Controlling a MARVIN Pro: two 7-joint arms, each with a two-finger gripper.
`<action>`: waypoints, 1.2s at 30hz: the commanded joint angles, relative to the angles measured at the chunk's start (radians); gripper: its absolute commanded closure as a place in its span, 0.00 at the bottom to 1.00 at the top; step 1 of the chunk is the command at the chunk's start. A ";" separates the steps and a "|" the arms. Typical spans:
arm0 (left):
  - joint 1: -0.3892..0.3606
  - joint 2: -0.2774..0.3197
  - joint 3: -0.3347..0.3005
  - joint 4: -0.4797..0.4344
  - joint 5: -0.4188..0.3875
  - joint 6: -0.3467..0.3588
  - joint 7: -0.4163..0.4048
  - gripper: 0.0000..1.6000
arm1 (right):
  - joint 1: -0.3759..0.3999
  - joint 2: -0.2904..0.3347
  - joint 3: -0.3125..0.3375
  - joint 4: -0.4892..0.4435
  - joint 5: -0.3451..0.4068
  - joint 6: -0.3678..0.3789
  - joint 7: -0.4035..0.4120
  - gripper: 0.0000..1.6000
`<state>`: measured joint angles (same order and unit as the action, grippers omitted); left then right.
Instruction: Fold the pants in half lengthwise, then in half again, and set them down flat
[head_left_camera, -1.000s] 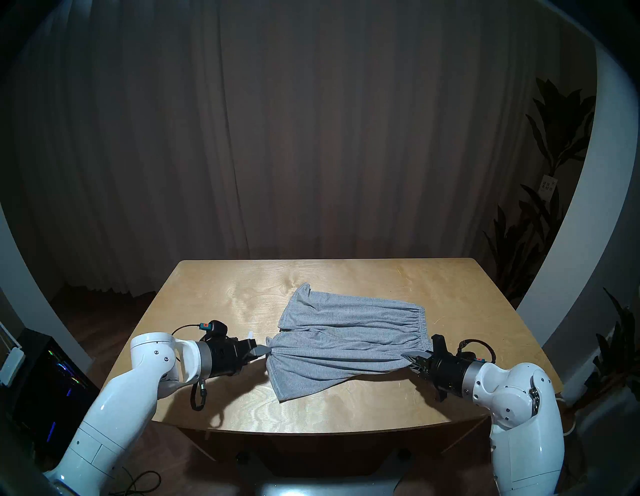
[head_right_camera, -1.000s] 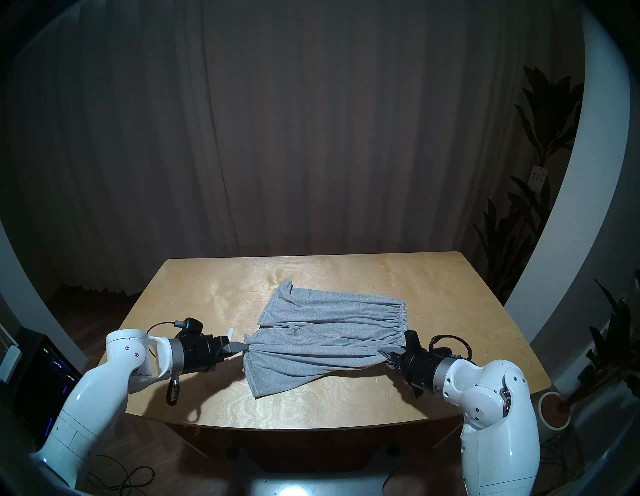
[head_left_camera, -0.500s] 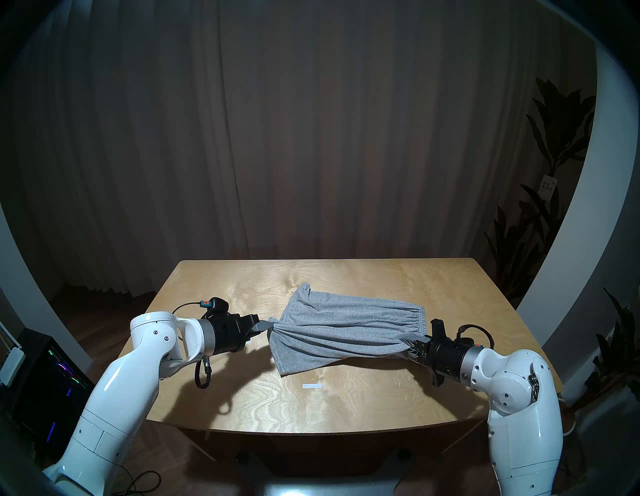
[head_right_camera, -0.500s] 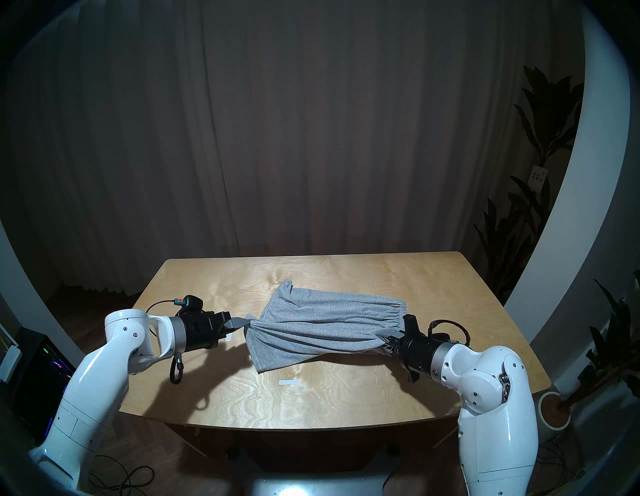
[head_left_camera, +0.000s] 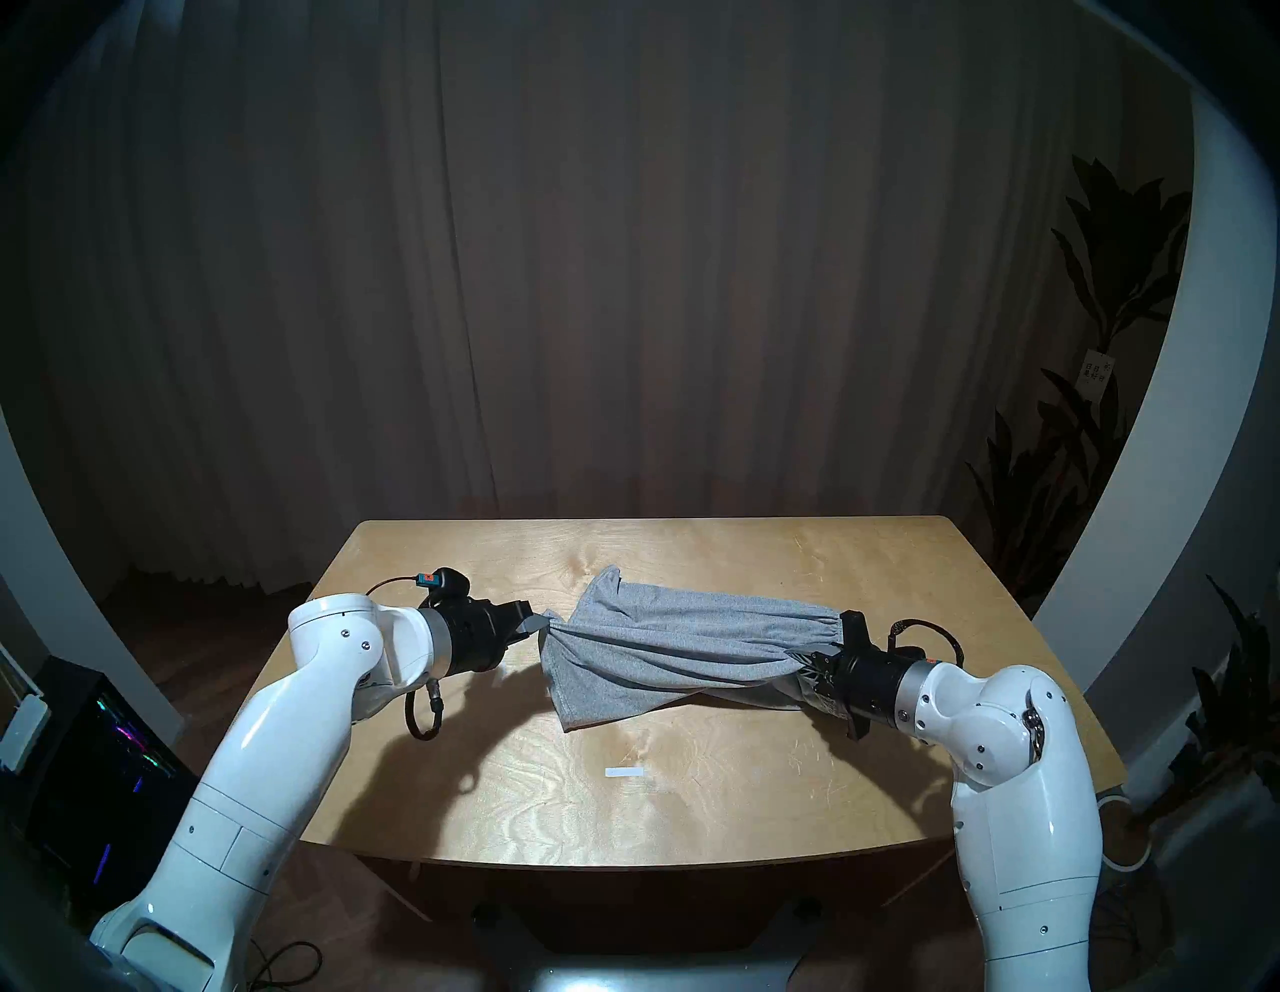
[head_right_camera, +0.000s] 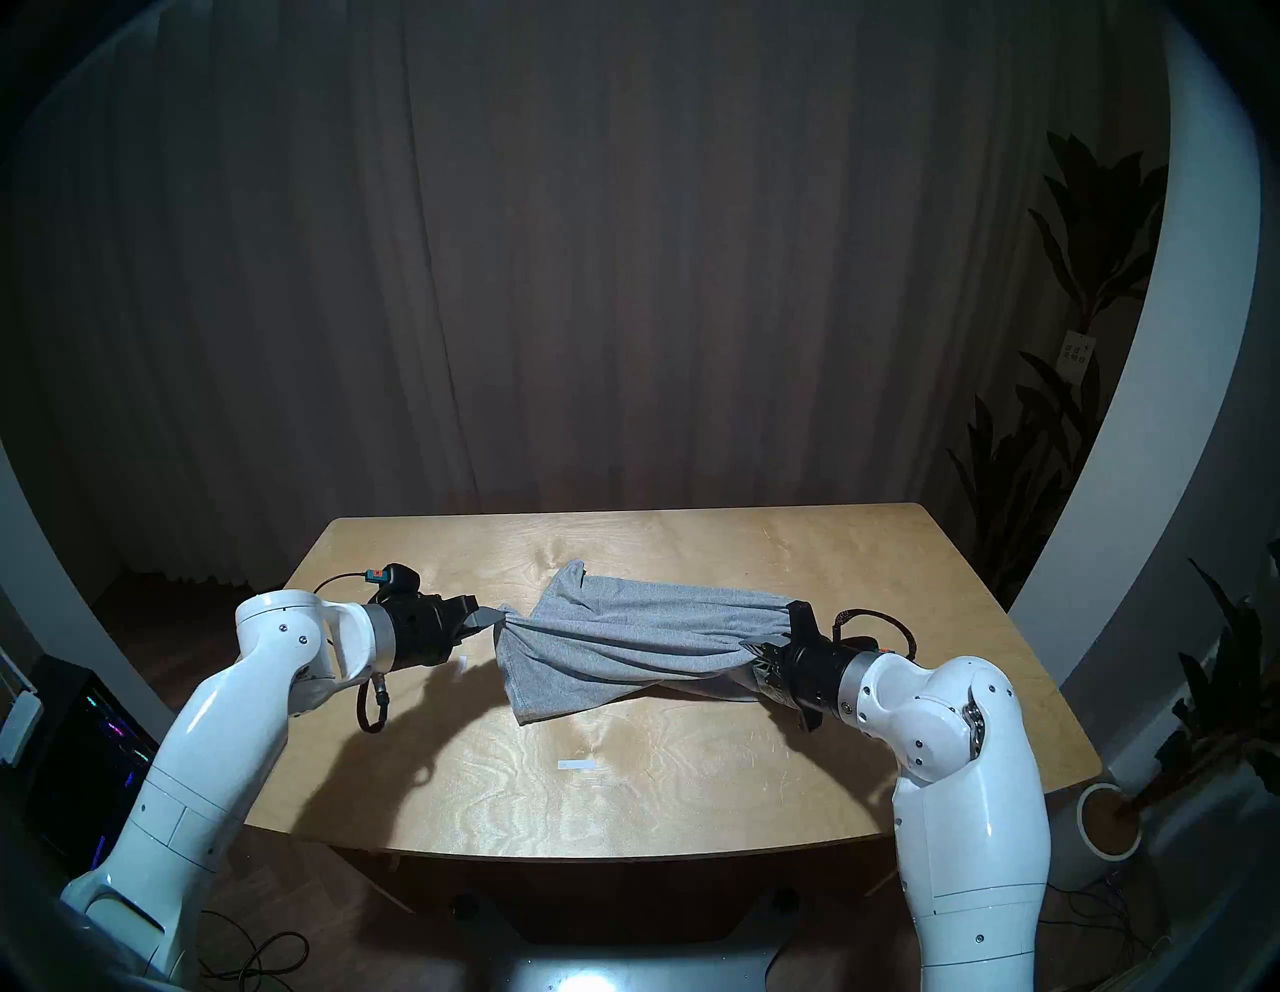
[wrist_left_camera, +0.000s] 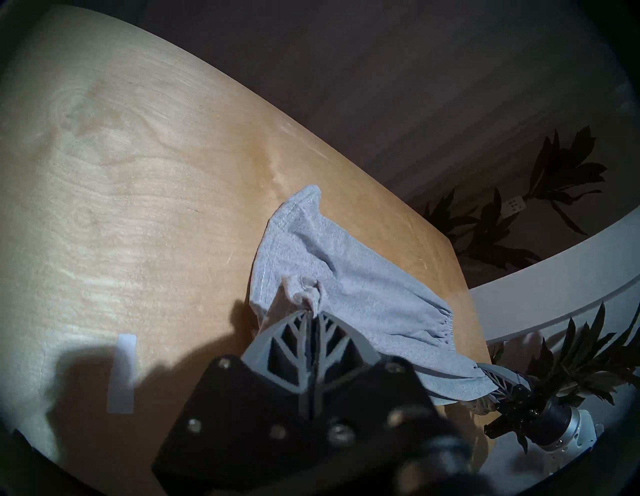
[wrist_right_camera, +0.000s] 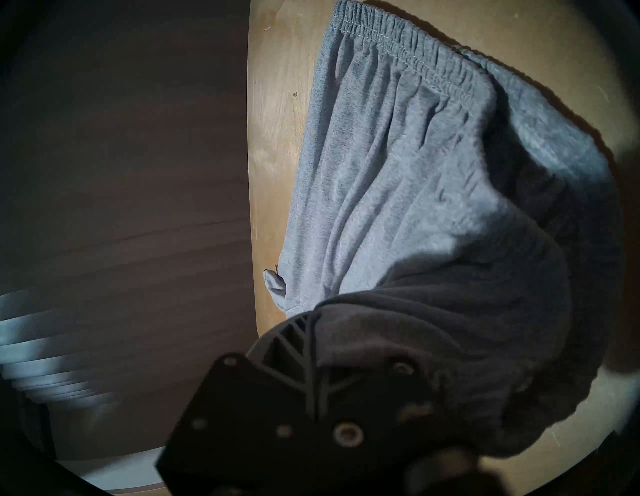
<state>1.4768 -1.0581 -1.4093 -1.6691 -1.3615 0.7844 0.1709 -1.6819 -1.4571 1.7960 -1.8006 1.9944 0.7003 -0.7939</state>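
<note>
The heather-grey pants (head_left_camera: 665, 644) stretch across the middle of the wooden table (head_left_camera: 692, 810), with the far half lying flat and the near half lifted and carried over it. My left gripper (head_left_camera: 542, 625) is shut on the bunched leg hem at the left; the left wrist view shows the pinched hem (wrist_left_camera: 304, 294) at the fingertips. My right gripper (head_left_camera: 803, 658) is shut on the elastic waistband end at the right; in the right wrist view the cloth (wrist_right_camera: 398, 173) drapes over the fingers. A loose corner (head_left_camera: 575, 713) hangs down to the table.
A small white strip (head_left_camera: 623, 772) lies on the table in front of the pants, and another white strip (wrist_left_camera: 122, 372) lies under my left wrist. Dark curtains hang behind the table. Plants (head_left_camera: 1108, 291) stand at the right. A lit computer case (head_left_camera: 104, 762) sits on the floor at the left.
Both grippers have lifted the near edge of the pants and carried it away from me, over the far half. The white strip on the table has come into view.
</note>
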 joint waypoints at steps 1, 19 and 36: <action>-0.112 -0.036 0.003 0.008 0.040 -0.027 -0.021 1.00 | 0.081 0.000 -0.010 0.015 -0.023 -0.012 0.028 1.00; -0.290 -0.112 0.096 0.185 0.200 -0.021 -0.073 1.00 | 0.190 0.008 -0.040 0.125 -0.104 -0.054 0.080 1.00; -0.433 -0.189 0.153 0.381 0.337 -0.046 -0.117 1.00 | 0.276 0.023 -0.047 0.225 -0.164 -0.082 0.110 1.00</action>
<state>1.1465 -1.2089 -1.2684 -1.3314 -1.0720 0.7530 0.0784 -1.4672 -1.4408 1.7526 -1.5822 1.8393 0.6210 -0.7089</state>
